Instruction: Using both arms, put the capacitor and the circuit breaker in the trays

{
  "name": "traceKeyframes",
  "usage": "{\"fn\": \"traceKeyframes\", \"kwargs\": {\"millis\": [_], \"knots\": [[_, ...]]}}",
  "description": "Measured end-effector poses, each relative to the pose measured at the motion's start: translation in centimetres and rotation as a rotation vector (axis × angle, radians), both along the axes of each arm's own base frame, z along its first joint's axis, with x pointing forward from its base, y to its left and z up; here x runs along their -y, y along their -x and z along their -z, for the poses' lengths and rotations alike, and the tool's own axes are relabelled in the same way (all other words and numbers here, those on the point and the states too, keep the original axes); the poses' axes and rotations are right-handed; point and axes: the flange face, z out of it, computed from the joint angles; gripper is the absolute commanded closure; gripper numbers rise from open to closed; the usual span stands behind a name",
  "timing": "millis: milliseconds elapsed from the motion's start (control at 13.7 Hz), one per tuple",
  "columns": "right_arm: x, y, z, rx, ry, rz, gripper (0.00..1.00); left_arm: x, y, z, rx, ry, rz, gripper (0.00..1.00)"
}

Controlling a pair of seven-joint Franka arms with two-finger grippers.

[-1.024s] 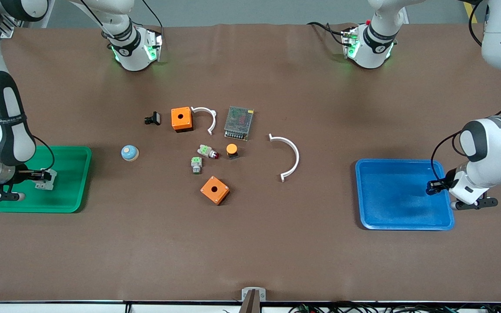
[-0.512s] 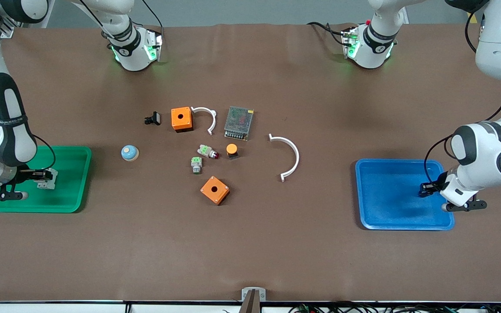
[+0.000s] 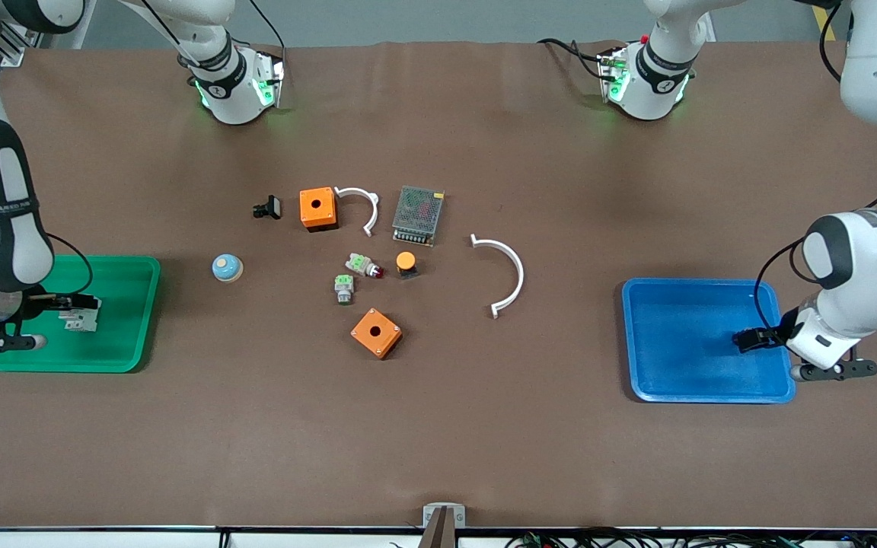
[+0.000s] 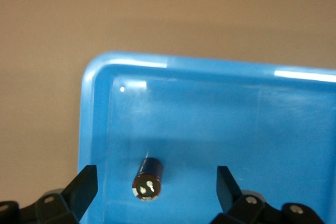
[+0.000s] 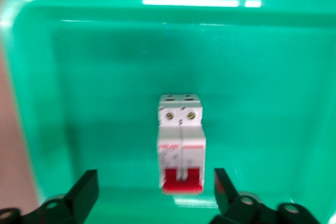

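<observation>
Two trays frame your table in the front view: the green tray at the right arm's end and the blue tray at the left arm's end. You've got the circuit breaker lying in the green tray, with the right gripper just above it. Over at the blue tray, your left gripper hangs low over the tray floor; the capacitor can't be picked out from here. Between the trays sit two orange boxes, two white curved pieces, a mesh-topped metal unit, an orange-capped button, two small grey parts with green tops, a black clip and a round blue knob.

Now your left wrist view: the capacitor lies on its side on the blue tray's floor, near a corner. The left gripper's fingers stand spread wide on either side of it, touching nothing, so it's let go.

Right wrist view: the circuit breaker rests flat on the green tray's floor, red levers toward the camera. Your right gripper's fingers are parted well clear of both its sides, gripping nothing.
</observation>
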Motion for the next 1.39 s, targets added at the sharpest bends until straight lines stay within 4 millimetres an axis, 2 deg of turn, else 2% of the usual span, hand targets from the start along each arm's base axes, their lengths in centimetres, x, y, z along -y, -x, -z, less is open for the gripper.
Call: {"fn": "traceKeyframes", "kwargs": {"millis": [146, 293, 439, 659, 878, 1024, 1171, 1390], "knots": [[-2.1, -0.3, -4.3, -0.001, 0.006, 0.034, 0.02, 1.3, -0.7, -5.3, 0.01, -0.003, 0.016, 0.0], [-5.6, -0.4, -8.3, -0.014, 0.015, 0.076, 0.02, 2.1, -1.0, -10.5, 0.012, -0.008, 0.026, 0.0], [-9.5, -0.2, -11.3, -0.016, 0.027, 0.096, 0.02, 2.5, -0.9, -15.3, -0.005, -0.012, 0.029, 0.0], [-13.7, 1.2, -13.8, -0.001, 0.032, 0.092, 0.02, 4.3, 0.4, -22.3, -0.019, -0.016, 0.049, 0.0], [-17.1, 3.1, -16.1, 0.022, 0.028, 0.093, 0.01, 7.7, 2.6, -28.1, 0.015, -0.023, 0.096, 0.0], [-18.7, 3.9, -18.2, 0.054, 0.019, 0.084, 0.01, 9.4, 4.3, -30.6, 0.016, -0.031, 0.117, 0.0], [-19.3, 4.5, -20.5, 0.094, 0.015, 0.075, 0.01, 10.0, 5.5, -32.2, 0.007, -0.031, 0.122, 0.0], [-19.8, 5.9, -24.3, 0.137, 0.011, 0.068, 0.01, 11.5, 7.1, -32.7, -0.013, -0.025, 0.125, 0.0]]}}
